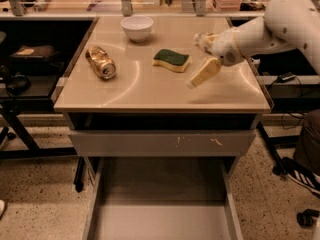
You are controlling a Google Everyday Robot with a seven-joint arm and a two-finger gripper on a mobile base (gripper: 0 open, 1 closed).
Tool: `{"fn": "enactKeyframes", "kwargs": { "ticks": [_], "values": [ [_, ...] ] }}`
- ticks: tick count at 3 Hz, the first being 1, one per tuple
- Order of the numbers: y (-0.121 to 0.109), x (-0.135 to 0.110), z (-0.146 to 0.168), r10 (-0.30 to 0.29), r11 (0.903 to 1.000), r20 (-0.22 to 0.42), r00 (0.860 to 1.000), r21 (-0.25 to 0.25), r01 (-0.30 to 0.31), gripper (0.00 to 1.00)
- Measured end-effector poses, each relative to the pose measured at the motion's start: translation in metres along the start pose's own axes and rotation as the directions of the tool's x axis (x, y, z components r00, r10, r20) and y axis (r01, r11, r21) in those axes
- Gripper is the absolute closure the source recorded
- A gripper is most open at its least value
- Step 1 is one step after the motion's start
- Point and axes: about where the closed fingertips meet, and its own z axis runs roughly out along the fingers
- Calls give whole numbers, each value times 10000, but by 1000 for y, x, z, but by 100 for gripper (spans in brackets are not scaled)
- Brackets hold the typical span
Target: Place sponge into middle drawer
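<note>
Blurred gripper [200, 75] over table [150, 90]; drawer [160, 220] cropped

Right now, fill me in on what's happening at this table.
A robot arm reaches in from the right, its tool hovering over the table just right of the sponge, not touching it. The sponge lies flat, green side up. Below, the middle drawer is pulled open. A white bowl and a tipped-over can sit nearby.
</note>
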Motion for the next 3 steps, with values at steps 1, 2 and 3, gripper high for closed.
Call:
{"fn": "enactKeyframes", "kwargs": {
  "ticks": [1,2,3],
  "values": [
    [-12,-9,19,135,9995,646,9978,-298,-116,0],
    [-26,-14,37,381,9976,1062,9936,-610,-317,0],
    [-33,-13,55,676,9945,1177,9907,-876,-574,0]
  ]
}}
